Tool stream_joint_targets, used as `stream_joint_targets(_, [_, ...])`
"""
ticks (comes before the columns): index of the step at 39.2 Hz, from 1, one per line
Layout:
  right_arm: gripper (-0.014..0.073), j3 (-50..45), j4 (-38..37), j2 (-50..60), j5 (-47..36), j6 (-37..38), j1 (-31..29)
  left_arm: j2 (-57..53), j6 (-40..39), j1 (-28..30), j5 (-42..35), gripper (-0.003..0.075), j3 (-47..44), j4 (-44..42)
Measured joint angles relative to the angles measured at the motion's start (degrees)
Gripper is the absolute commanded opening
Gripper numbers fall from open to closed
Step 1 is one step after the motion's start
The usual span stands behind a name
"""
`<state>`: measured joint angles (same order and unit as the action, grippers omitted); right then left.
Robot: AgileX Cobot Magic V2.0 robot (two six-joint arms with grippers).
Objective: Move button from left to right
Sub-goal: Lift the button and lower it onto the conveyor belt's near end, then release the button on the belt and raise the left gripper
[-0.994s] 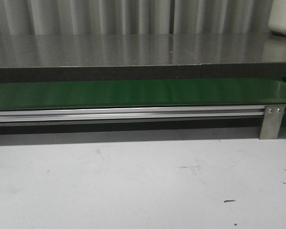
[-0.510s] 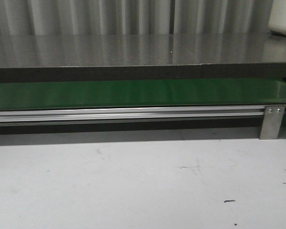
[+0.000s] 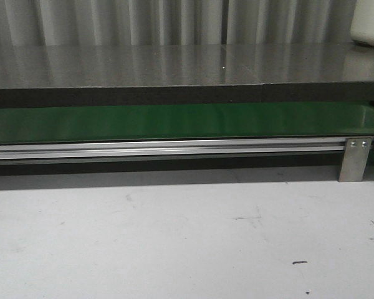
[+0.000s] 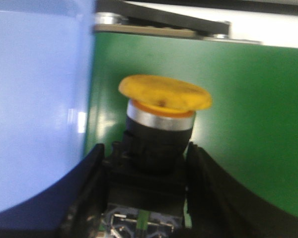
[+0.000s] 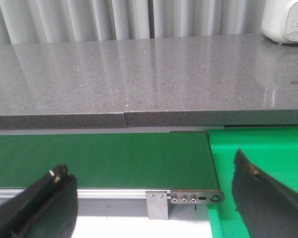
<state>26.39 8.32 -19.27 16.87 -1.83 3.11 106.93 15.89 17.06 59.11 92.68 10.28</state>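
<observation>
- Orange-yellow cap first: the button [image 4: 161, 129] sits between the two dark fingers of the left hand [image 4: 146, 171], which is clamped on its black boxy body, over the green belt [image 4: 248, 124]
- A pale blue object [image 4: 37, 109], blurred and too near to name, stands just beside it
- From the front view neither arm nor button shows, only the belt, its aluminium rail [image 3: 168, 148] and the grey surface [image 3: 174, 237]
- The right hand [image 5: 154, 208] hangs with its fingers well apart and nothing between them, above the belt's end and a bright green tray [image 5: 263, 158]
- I judge the button light, stiff and hard; its smooth cap and metal collar look slippery, so the squared body is the place to hold
- Gripped low, it might tip if swung fast
</observation>
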Motion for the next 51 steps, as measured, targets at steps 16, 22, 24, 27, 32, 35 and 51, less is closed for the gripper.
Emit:
stream_joint_targets(16, [0.0645,0.0,0.0,0.0,0.0,0.0,0.0,4.5,-3.6,-5.4,1.4,0.0292,0.1,-2.5])
stream_joint_targets(22, [0.0645,0.0,0.0,0.0,0.0,0.0,0.0,4.5,-3.7,-5.7,1.5,0.0543,0.1,-2.6])
stream_joint_targets(24, [0.0645,0.0,0.0,0.0,0.0,0.0,0.0,4.5,-3.7,-6.0,1.5,0.0571,0.1,-2.6])
stream_joint_targets(27, [0.0645,0.0,0.0,0.0,0.0,0.0,0.0,4.5,-3.7,-6.7,1.6,0.0568,0.1,-2.6])
stream_joint_targets(32, [0.0645,0.0,0.0,0.0,0.0,0.0,0.0,4.5,-3.5,-7.9,1.6,0.0566,0.4,-2.4])
stream_joint_targets(35, [0.0645,0.0,0.0,0.0,0.0,0.0,0.0,4.5,-3.5,-8.7,1.9,0.0566,1.8,-2.4])
stream_joint_targets(51, [0.0645,0.0,0.0,0.0,0.0,0.0,0.0,-1.5,-2.9,-10.8,8.3,0.0052,9.0,-1.9])
